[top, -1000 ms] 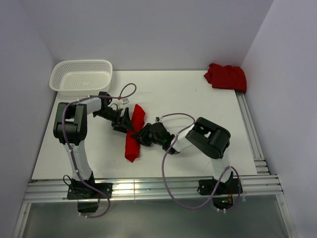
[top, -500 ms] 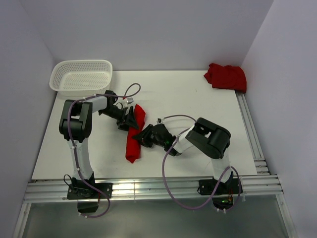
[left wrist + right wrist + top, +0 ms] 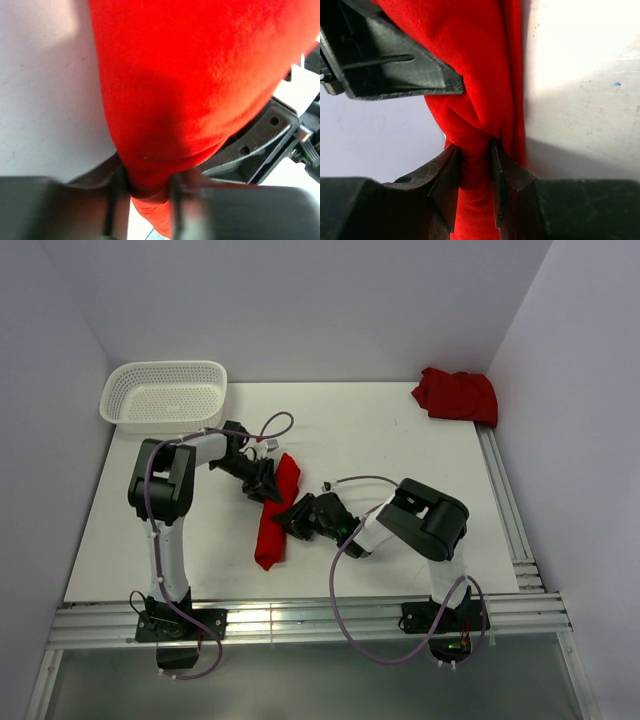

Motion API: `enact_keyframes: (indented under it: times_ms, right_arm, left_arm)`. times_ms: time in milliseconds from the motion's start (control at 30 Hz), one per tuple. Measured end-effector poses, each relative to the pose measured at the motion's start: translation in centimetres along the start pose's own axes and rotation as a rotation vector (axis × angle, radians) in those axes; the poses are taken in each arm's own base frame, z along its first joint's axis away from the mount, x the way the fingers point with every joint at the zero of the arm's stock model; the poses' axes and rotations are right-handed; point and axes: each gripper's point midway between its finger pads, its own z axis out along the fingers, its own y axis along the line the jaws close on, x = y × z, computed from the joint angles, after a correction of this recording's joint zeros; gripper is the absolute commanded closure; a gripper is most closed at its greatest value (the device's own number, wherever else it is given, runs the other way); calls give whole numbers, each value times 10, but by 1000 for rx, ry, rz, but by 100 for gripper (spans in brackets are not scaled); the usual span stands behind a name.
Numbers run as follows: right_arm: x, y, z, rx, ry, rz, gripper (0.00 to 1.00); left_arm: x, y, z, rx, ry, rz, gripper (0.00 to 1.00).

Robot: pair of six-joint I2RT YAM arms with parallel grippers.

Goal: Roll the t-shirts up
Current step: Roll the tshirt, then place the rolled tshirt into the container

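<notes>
One red t-shirt (image 3: 270, 535) lies as a long narrow roll at the middle of the white table (image 3: 400, 440). My left gripper (image 3: 267, 483) is near the roll's middle, and in the left wrist view the gripper (image 3: 147, 192) is shut, with the red fabric (image 3: 190, 75) bunched between its fingers (image 3: 116, 200). My right gripper (image 3: 291, 519) holds the roll's middle from the right. In the right wrist view the right gripper (image 3: 476, 167) pinches a fold of the t-shirt (image 3: 480, 60). A second red t-shirt (image 3: 457, 395) lies crumpled at the back right corner.
A white mesh basket (image 3: 165, 392) stands at the back left corner. An aluminium rail (image 3: 505, 500) runs along the table's right edge and another along the front. Walls close in the back and both sides. The two grippers sit close together on the roll.
My left gripper has slid right onto the roll near its middle and closed on the fabric. The roll's far end has shifted slightly right. The right gripper has kept its grip and barely moved.
</notes>
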Motion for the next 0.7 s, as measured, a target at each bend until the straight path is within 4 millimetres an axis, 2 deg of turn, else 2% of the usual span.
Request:
enact_keyframes:
  times_ms: [33,67,200,333,400,533,633,700]
  right_arm:
    - [0,0,0,1,-1,1,66]
    - [-1,0,0,2,-2,1,58]
    - [-3,4,-1,26,-7,-19,46]
    - [-9,1,-16,104,-37,-74,43]
    - [-14,4,-29,146,-66,-107,42]
    - [-27,33,-65,150,-149,-167,40]
    - [-37,61,-93,109,-217,-193,40]
    - [-44,73,-109,93,-256,-202,39]
  left_arm:
    - [-1,0,1,-15,5,-10,93]
    - [-1,-1,1,-27,9,-17,99]
    - [-4,-1,3,-101,20,-23,100]
    - [-7,2,1,-182,14,-11,100]
    - [-14,3,-1,-224,-7,18,100]
    - [-49,13,-18,-328,-115,113,100]
    - [-86,26,-40,-454,-228,219,100]
    - [-111,34,-57,-548,-297,284,100]
